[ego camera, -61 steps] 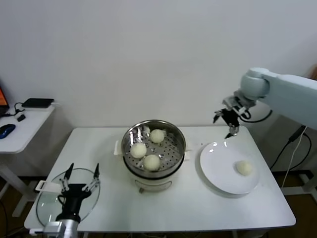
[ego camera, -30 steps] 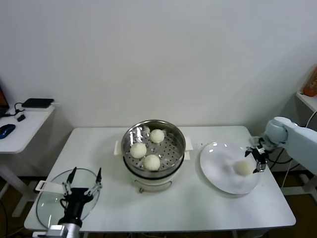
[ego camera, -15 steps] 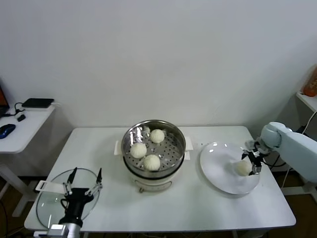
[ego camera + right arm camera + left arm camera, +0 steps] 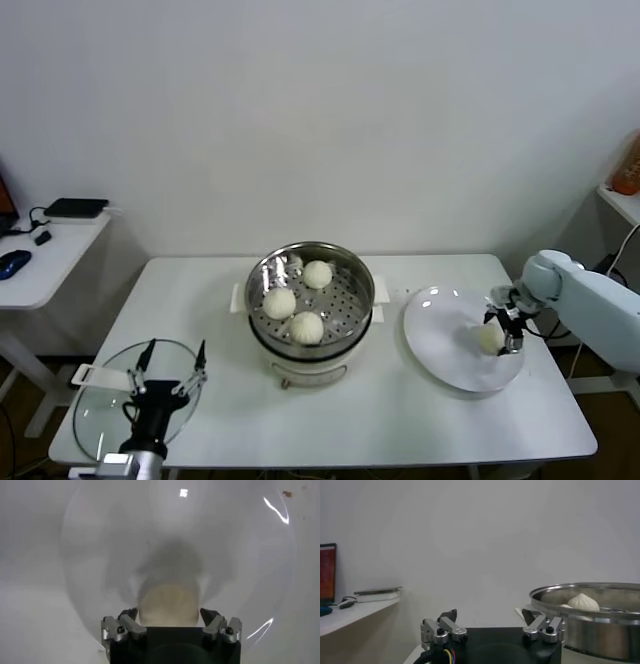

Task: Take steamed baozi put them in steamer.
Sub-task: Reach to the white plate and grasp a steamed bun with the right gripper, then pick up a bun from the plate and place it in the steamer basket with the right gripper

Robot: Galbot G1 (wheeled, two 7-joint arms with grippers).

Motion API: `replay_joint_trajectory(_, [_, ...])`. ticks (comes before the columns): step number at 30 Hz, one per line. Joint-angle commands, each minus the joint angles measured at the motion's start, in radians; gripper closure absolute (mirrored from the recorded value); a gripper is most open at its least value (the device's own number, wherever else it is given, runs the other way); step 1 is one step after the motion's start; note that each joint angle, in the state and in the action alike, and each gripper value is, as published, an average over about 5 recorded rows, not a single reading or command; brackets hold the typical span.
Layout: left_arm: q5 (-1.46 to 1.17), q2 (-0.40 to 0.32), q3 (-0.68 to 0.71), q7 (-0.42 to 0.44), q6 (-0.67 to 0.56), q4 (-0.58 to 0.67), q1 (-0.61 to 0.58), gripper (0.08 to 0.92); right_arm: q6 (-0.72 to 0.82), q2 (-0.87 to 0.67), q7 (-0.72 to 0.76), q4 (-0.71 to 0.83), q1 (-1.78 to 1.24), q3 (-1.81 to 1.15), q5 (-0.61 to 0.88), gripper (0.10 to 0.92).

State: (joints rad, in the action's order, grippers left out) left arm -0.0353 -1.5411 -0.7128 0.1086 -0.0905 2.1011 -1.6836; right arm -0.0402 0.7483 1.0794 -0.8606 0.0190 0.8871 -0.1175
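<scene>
We see our right hand (image 4: 504, 326) low over the flat white plate (image 4: 440, 350), its fingers spread on both sides of the last small round white bun (image 4: 489, 339), not squeezing it. Three more buns (image 4: 279, 302) sit inside the shiny round metal steamer (image 4: 355, 320). Our left hand (image 4: 165, 372) waits, fingers wide, over the round glass lid (image 4: 95, 410) on the white tabletop (image 4: 390, 410).

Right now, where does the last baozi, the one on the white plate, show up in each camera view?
Head view: last baozi on the white plate, between the right gripper fingers.
Left wrist view: not in it; only the steamer with another bun.
Right wrist view: centre, just beyond the fingers.
Shared landmark: the plate.
</scene>
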Motion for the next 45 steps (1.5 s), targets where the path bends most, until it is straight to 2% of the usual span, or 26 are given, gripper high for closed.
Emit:
replay_joint_trajectory(1, [0.001, 0.0, -0.001, 0.0, 0.001, 0.001, 0.0, 0.177, -0.005, 0.007, 0.002, 0.012, -0.01, -0.016, -0.01, 0.244])
replay_joint_trajectory(6, [0.001, 0.0, -0.001, -0.001, 0.002, 0.0, 0.002, 0.177, -0.005, 0.005, 0.005, 0.01, -0.007, -0.016, -0.007, 0.329])
replay_joint_trajectory(14, [0.001, -0.001, -0.003, -0.001, 0.0, -0.001, -0.001, 0.177, 0.023, -0.015, 0.007, -0.023, 0.057, 0.036, 0.089, 0.346])
replay_joint_trajectory(23, [0.001, -0.003, 0.001, -0.003, 0.0, 0.003, 0.004, 0.177, 0.129, -0.018, 0.014, -0.117, 0.394, 0.333, 0.401, 0.347])
replay_joint_trajectory(31, [0.003, -0.004, 0.014, -0.004, 0.0, 0.005, 0.01, 0.177, 0.183, 0.089, 0.016, -0.202, 0.75, 0.62, 0.714, 0.347])
replay_joint_trajectory(39, [0.003, -0.005, 0.027, -0.005, -0.001, 0.009, 0.015, 0.177, 0.206, 0.218, 0.011, -0.264, 0.908, 0.783, 0.92, 0.347])
replay_joint_trajectory(45, [0.009, -0.003, 0.036, -0.01, -0.003, 0.019, 0.011, 0.177, 0.248, 0.305, -0.013, -0.309, 0.905, 0.797, 1.002, 0.347])
